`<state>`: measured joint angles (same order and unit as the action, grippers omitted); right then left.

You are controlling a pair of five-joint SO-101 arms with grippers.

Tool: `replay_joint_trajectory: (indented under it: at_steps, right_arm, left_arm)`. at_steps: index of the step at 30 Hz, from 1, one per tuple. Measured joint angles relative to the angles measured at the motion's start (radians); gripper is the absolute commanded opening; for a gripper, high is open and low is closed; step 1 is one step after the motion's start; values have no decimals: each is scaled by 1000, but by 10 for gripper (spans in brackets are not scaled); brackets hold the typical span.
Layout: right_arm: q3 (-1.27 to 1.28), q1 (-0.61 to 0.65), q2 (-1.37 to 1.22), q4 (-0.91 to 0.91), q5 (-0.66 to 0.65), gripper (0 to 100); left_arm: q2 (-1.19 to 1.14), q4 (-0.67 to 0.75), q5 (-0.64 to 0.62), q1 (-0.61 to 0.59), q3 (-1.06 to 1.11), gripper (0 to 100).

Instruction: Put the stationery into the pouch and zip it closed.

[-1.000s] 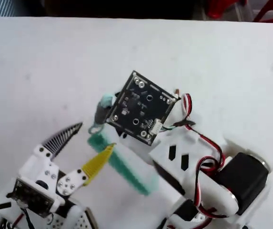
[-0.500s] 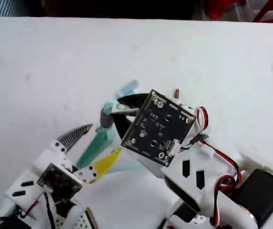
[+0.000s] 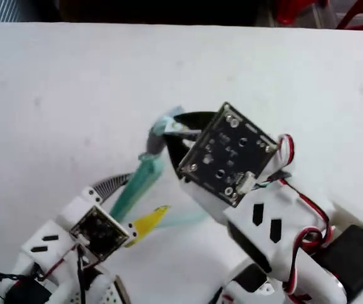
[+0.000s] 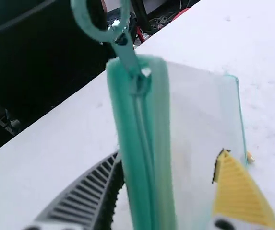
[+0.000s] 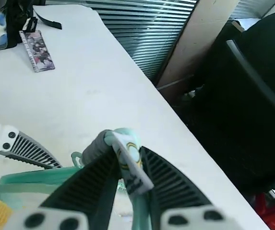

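Observation:
A teal-edged clear pouch (image 3: 138, 183) stands on edge on the white table, zipper side up. In the left wrist view its zipper band (image 4: 137, 143) runs away from me to the slider and the ring pull (image 4: 99, 14). My left gripper (image 3: 146, 193) straddles the pouch: the black ribbed finger (image 4: 79, 201) presses one side and the yellow finger (image 4: 238, 191) lies against the clear wall. My right gripper (image 5: 127, 167) is shut on the pale teal zipper pull tag (image 5: 127, 158) at the pouch's far end (image 3: 168, 126).
The right arm's camera board (image 3: 229, 155) and body cover the table at the near right. In the right wrist view a printed card (image 5: 37, 50) and a dark bag (image 5: 17, 14) lie at the table's far end, with a black chair (image 5: 252, 96) past the edge.
My right gripper has drawn the zipper pull away and to the right. The pouch now stands stretched on edge. The left arm swung right along with it.

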<state>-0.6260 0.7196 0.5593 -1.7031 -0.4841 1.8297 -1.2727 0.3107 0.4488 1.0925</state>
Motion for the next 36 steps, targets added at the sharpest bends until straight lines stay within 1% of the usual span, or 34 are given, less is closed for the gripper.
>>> replay_joint_trajectory:
  at_steps: [6,9,11,13,15,19,20,22,24,28,34,36]
  right_arm:
    - [-18,-178,-12,0,9,18]
    - [-18,-265,-41,5,74,18]
    - [-18,-293,-60,6,106,18]
    - [-18,-293,-66,6,118,18]
    - [-18,-284,-66,6,123,18]
    - [-11,-290,-49,0,123,18]
    - [0,-313,-38,0,123,18]
    - [31,-361,-18,0,123,18]
    - [78,-413,0,0,123,18]
    - [198,-485,26,0,123,18]
    - [296,-496,60,0,123,18]
    - [330,-496,71,0,123,18]
  left_arm:
    - [0,-21,0,0,0,305]
    - [0,-35,-38,0,-2,305]
    - [0,-35,-71,21,-3,289]
    - [0,-29,-100,68,2,242]
    - [0,25,-129,101,44,180]
    - [0,166,-198,95,160,32]
    - [0,187,-219,89,172,15]
    - [-2,213,-247,75,175,35]
    - [-2,242,-259,38,169,19]
    - [-15,295,-261,-29,106,21]
    - [-12,293,-255,-40,-21,20]
    - [-43,275,-221,-44,-49,20]
